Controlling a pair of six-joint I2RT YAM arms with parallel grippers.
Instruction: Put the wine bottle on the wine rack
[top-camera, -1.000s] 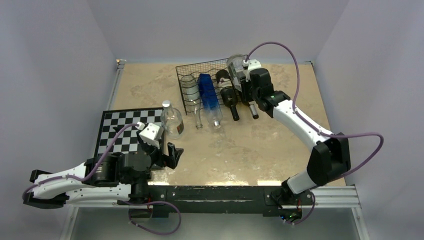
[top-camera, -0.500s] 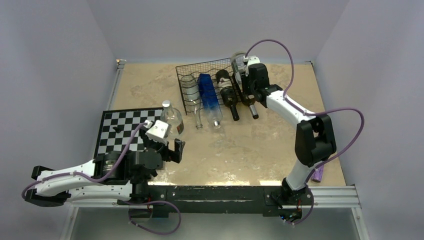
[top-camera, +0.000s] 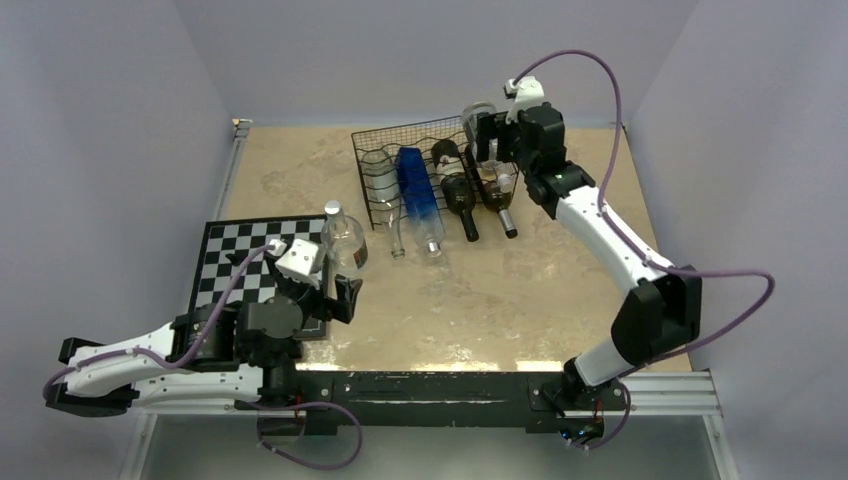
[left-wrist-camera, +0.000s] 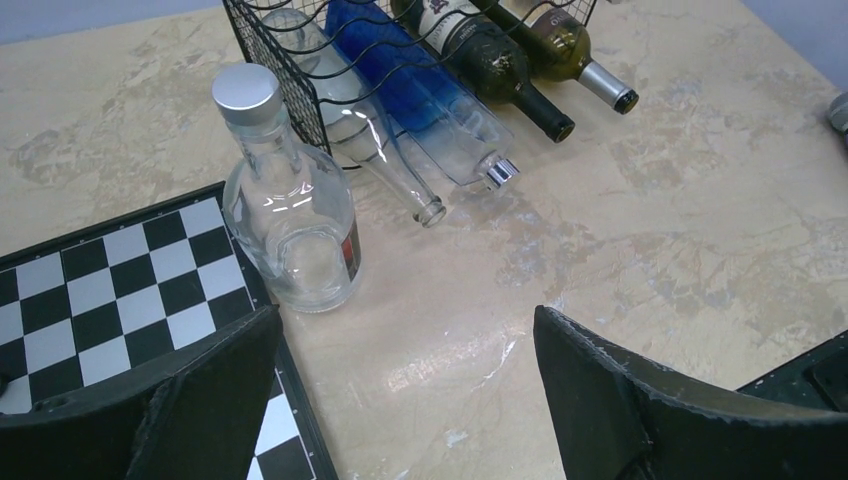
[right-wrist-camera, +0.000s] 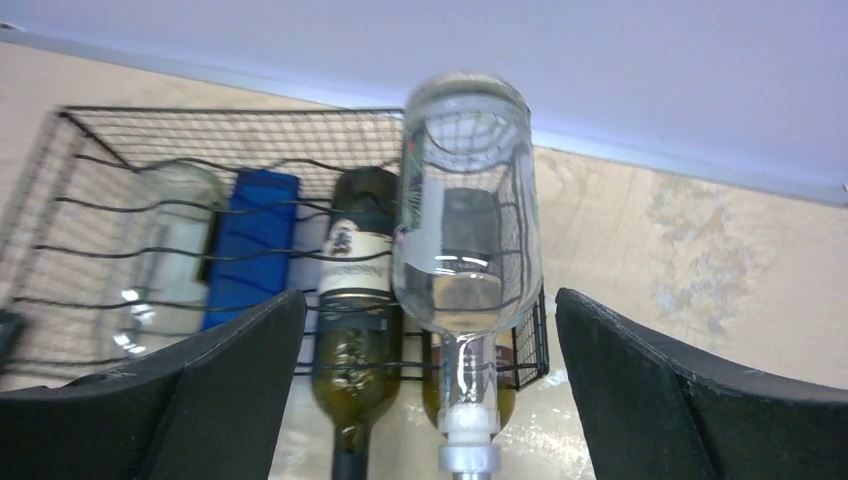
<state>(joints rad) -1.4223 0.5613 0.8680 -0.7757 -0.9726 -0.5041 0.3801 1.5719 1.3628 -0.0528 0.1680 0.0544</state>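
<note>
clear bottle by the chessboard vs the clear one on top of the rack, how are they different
Pose: the standing bottle is upright; the top bottle lies on its side, neck toward the arms. Place: the standing bottle sits on the table beside the chessboard; the top bottle rests on the upper tier of the wine rack. Shape: the standing bottle is squat and round-shouldered, the top bottle longer and straight-sided. Both are clear glass with light caps.

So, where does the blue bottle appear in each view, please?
Top external: blue bottle upper middle, lying in the rack, second from the left.
Left wrist: top edge, left of centre, neck pointing down-right.
Right wrist: left of centre, behind the wires.
Shared landmark: the dark bottle right beside it.
</note>
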